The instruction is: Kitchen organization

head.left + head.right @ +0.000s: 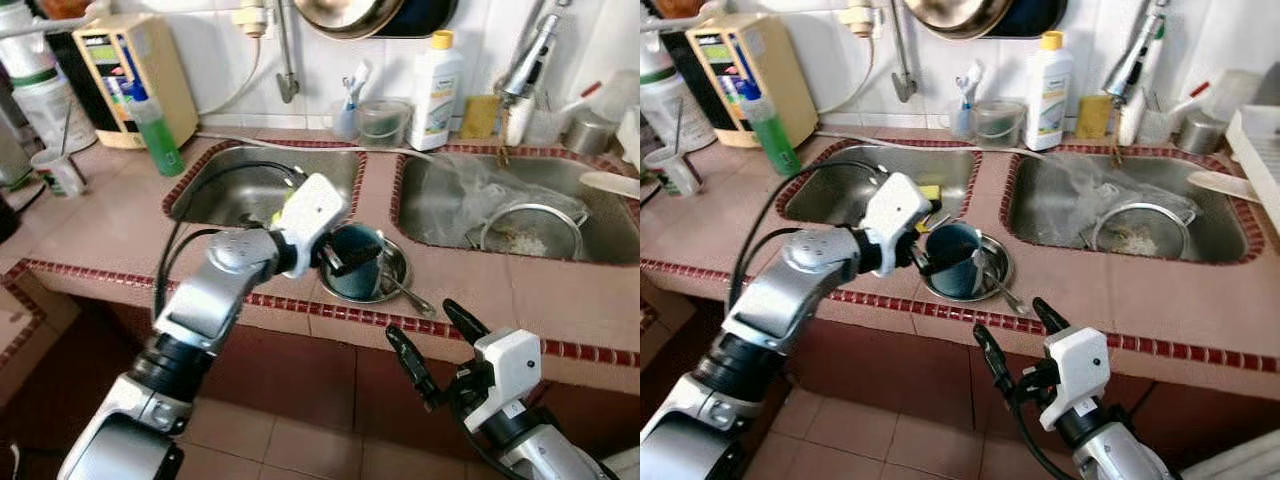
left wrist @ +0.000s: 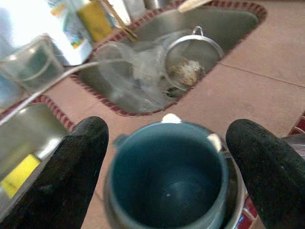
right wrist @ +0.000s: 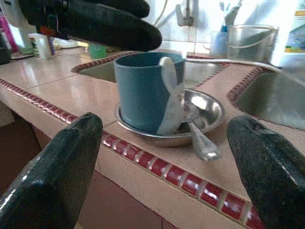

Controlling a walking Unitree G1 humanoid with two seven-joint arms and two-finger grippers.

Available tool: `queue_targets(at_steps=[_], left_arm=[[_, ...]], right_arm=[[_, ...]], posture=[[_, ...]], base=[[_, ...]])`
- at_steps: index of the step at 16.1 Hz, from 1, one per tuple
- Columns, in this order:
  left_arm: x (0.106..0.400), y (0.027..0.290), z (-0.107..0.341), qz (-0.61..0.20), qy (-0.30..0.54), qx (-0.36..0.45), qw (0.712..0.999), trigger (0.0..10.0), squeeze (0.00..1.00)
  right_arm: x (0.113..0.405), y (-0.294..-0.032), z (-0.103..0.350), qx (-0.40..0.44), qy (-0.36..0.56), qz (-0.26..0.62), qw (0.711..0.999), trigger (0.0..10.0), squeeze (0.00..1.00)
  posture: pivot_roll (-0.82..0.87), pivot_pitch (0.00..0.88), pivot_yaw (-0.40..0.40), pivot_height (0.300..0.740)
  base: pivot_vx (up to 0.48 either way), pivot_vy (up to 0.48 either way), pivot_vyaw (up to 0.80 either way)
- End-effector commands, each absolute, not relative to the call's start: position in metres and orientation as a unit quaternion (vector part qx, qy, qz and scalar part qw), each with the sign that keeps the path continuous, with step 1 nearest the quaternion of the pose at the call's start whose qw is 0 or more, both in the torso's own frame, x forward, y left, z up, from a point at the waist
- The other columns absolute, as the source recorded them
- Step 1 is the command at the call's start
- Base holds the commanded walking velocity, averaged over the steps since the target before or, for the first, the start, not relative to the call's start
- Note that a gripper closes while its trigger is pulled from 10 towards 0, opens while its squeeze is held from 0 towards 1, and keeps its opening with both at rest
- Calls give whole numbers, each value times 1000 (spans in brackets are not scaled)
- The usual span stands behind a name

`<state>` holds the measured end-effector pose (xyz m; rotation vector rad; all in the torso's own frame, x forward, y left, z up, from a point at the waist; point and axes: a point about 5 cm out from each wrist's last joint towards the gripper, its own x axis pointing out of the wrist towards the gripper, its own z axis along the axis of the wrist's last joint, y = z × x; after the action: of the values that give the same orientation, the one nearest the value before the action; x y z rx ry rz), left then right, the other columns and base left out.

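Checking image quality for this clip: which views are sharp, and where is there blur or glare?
Both eye views are sharp and evenly lit. In the left wrist view the blue cup and the sink behind it are soft. In the right wrist view the black fingers blur and the metal dish glares.

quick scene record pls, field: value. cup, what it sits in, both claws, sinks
cup: blue cup, upright, looks empty
sits in: shallow metal bowl on the counter strip between the sinks, spoon lying in the bowl
left claw: left claw open, a finger on either side of the cup, not closed on it
right claw: right claw open, below the counter edge, pointed at the cup
left sink: left sink, yellow item inside
right sink: right sink, holds a metal strainer and clear plastic
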<state>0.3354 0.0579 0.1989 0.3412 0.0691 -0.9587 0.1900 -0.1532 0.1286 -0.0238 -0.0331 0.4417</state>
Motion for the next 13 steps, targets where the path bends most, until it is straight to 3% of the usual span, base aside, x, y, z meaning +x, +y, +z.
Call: queue_targets(at_steps=[1, 5, 13], left_arm=[[339, 52, 200, -451, 50, 173, 874, 10000, 0], [338, 46, 207, -464, 29, 163, 870, 10000, 0], [329, 60, 191, -492, 86, 240, 832, 10000, 0]], right_arm=[[188, -149, 134, -11, -31, 222, 975, 10000, 0], [186, -146, 134, -9, -32, 217, 976, 10000, 0], [185, -145, 133, -12, -32, 217, 976, 10000, 0]], posture=[[-324, 0, 140, 740], [-338, 0, 153, 740], [-327, 0, 152, 740]], base=[[0, 0, 0], [0, 0, 0], [0, 0, 0]])
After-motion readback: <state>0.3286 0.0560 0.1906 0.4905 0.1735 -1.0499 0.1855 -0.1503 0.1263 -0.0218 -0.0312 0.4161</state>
